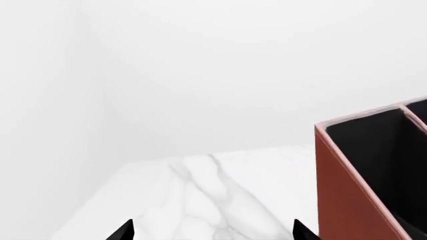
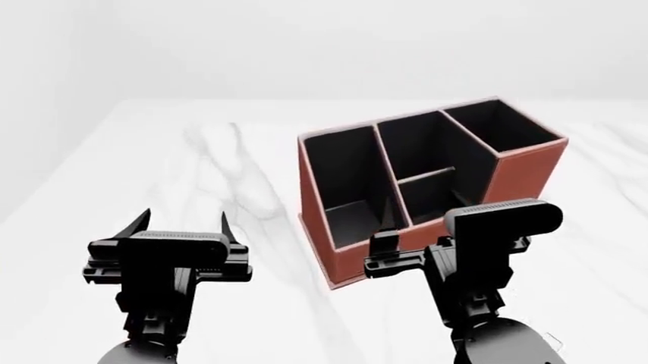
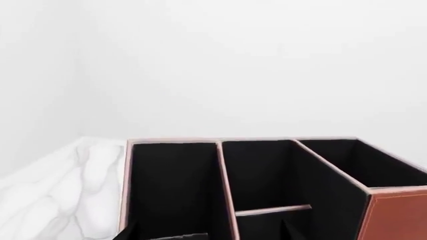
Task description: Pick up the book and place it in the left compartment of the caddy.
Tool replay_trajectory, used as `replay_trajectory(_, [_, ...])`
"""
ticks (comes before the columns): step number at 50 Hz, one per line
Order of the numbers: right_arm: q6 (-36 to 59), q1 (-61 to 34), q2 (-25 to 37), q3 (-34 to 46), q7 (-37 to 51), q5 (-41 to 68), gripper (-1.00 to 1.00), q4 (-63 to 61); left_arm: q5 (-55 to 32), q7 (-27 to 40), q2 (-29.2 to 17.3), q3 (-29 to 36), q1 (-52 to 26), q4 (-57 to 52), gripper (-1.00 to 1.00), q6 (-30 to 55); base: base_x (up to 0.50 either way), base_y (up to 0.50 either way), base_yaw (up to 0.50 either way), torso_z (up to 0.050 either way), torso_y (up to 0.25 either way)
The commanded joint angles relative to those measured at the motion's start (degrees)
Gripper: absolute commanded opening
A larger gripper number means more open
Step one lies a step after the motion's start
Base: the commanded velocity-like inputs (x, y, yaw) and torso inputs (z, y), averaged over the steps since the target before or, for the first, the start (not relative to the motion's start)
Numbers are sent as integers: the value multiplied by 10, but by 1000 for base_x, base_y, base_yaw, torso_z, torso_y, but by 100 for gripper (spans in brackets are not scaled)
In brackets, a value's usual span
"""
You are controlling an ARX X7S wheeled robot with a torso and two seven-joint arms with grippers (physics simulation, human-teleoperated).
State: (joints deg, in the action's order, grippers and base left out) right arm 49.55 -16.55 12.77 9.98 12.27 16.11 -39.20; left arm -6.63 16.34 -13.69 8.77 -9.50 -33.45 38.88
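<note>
The reddish-brown caddy (image 2: 521, 171) stands on the marble table, and its long left compartment (image 2: 339, 171) is the slot nearest my left arm. In the right wrist view a thin pale edge of the caddy (image 3: 188, 236) shows low inside the left compartment (image 3: 173, 185). That edge lies between the fingers and touches neither. I cannot make out the book in the head view. My right gripper (image 3: 207, 233) hovers open over the caddy's front, with one fingertip (image 2: 388, 218) above the divider. My left gripper (image 2: 182, 224) is open and empty over bare table, left of the caddy (image 1: 347, 190).
The white marble table (image 2: 202, 159) reaches to a left edge (image 2: 61, 174) and a far edge against plain white walls. The caddy's two short divided slots (image 2: 426, 171) and taller square slot (image 2: 501, 125) lie right of the long one.
</note>
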Motion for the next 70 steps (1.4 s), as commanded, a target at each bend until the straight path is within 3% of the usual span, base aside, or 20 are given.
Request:
replay_trajectory(1, [1,-1,-6,-13,-18,-4,100,-9,-2,-16,10,-18,2,-7,100,-1,500,0,0,0,0])
replay_trajectory(22, [48,-22,-7,-18,-5,16,100,-16,-8,-11,6,-17,0,-8,100,-1,218,0,0,0,1])
replay_trajectory(29, [196,-80,-7,-50,-7,67,100,-62,-9,-10,3,-16,3,-9,100,-2,0,0,0,0,0])
replay_trajectory(34, [374,-157,-8,-101,24,88,100,-142,-10,-8,2,-15,2,-11,100,0,0,0,0,0,0])
replay_trajectory(36, [404,-171,-4,-146,73,166,100,-142,-10,-7,2,-14,3,-9,100,-2,0,0,0,0,0])
replay_trajectory(39, [404,-215,83,-199,311,424,100,-45,-10,-6,1,-12,5,-9,100,-4,0,0,0,0,0])
replay_trajectory(43, [343,-262,169,-141,655,767,100,7,-12,-5,0,-13,5,-10,100,-2,0,0,0,0,0])
replay_trajectory(45, [304,-269,200,-119,751,939,100,22,-12,-4,0,-13,4,-11,100,0,0,0,0,0,0])
replay_trajectory(57, [-27,-321,461,119,776,1023,100,-32,-14,-1,-4,-14,4,-10,100,-1,0,0,0,0,0])
replay_trajectory(63, [-96,-287,517,159,774,1024,100,-48,-14,0,-6,-9,0,-10,100,2,0,0,0,0,0])
replay_trajectory(70, [-170,-209,587,154,760,1024,100,-63,-15,2,-8,-7,-1,-11,100,5,0,0,0,0,0])
